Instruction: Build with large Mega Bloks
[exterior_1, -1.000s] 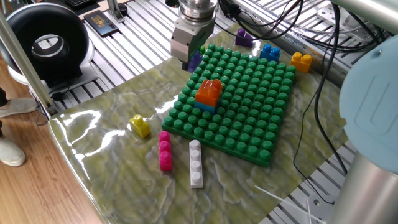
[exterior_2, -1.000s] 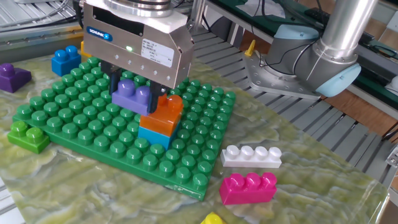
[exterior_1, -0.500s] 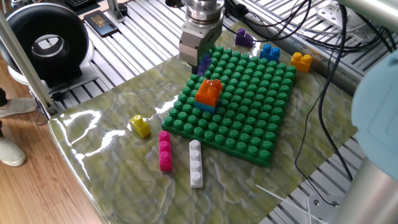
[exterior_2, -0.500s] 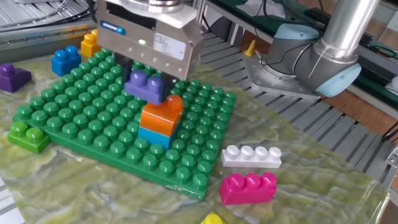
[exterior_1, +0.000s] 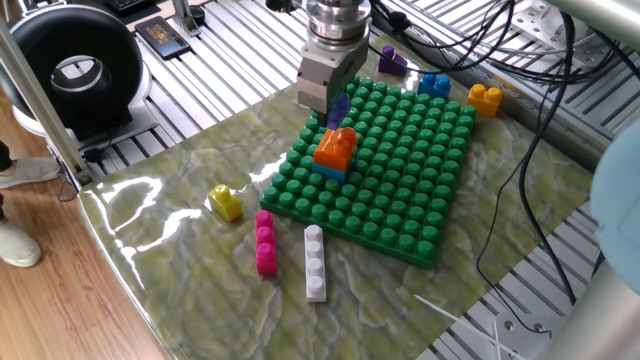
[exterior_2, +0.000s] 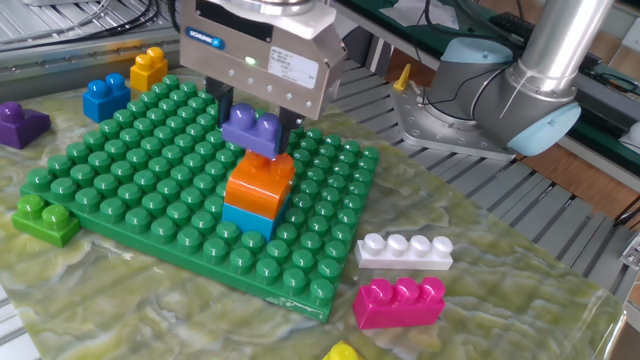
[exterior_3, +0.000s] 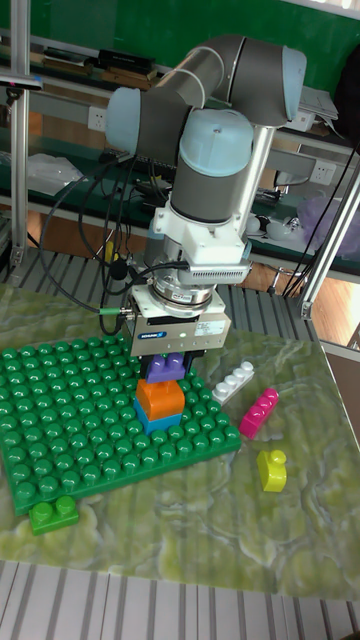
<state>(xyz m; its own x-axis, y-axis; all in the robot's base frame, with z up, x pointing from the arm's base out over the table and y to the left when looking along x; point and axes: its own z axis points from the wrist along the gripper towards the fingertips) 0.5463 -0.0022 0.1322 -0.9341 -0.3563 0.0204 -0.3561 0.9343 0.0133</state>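
Observation:
My gripper (exterior_2: 258, 128) is shut on a purple Mega Blok (exterior_2: 254, 131), holding it directly over the orange brick (exterior_2: 260, 185). That orange brick sits on a light blue brick (exterior_2: 247, 218) on the green baseplate (exterior_2: 150, 200). I cannot tell whether the purple brick touches the orange one's studs. The tall fixed view shows the purple brick (exterior_3: 168, 367), orange brick (exterior_3: 160, 398) and blue brick (exterior_3: 155, 422) lined up in one column under the gripper (exterior_3: 169, 362). The other camera shows the gripper (exterior_1: 335, 105) at the baseplate's (exterior_1: 400, 190) far-left part.
Loose on the mat beside the plate lie a white brick (exterior_2: 404, 250), a pink brick (exterior_2: 400, 302) and a yellow brick (exterior_1: 226, 203). A green brick (exterior_2: 45, 220) sits at one plate corner. Behind the plate are a purple (exterior_2: 20, 122), a blue (exterior_2: 105, 97) and a yellow-orange brick (exterior_2: 148, 68).
The gripper has carried the purple brick sideways across the baseplate, from beside the orange-and-blue stack to directly above it. Nothing else has moved.

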